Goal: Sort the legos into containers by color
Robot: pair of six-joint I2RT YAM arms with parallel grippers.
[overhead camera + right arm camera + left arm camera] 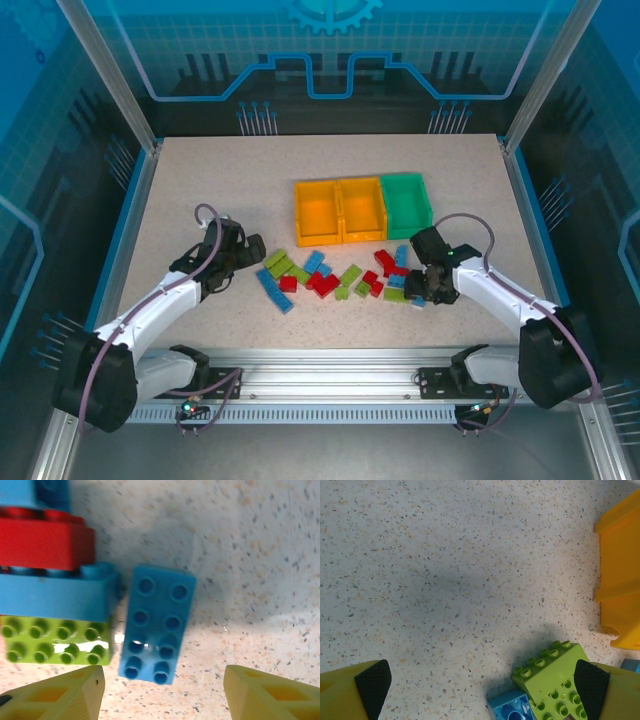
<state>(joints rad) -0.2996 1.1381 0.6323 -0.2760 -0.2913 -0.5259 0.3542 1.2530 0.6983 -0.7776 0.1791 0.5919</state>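
The right gripper (162, 690) hangs spread over a blue two-by-four brick (157, 625) lying studs-up on the table (260, 555), just beside other legos (55, 595). It is probably light, rigid and slick, so pinch its long flanks.

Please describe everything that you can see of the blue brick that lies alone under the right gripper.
The blue brick is a small rectangular piece of glossy plastic with eight round studs in two rows of four, all facing up. It lies flat on the speckled table, turned slightly askew. The open right gripper straddles one end without touching it. Another blue brick sits close at its side; whether the two touch is unclear.
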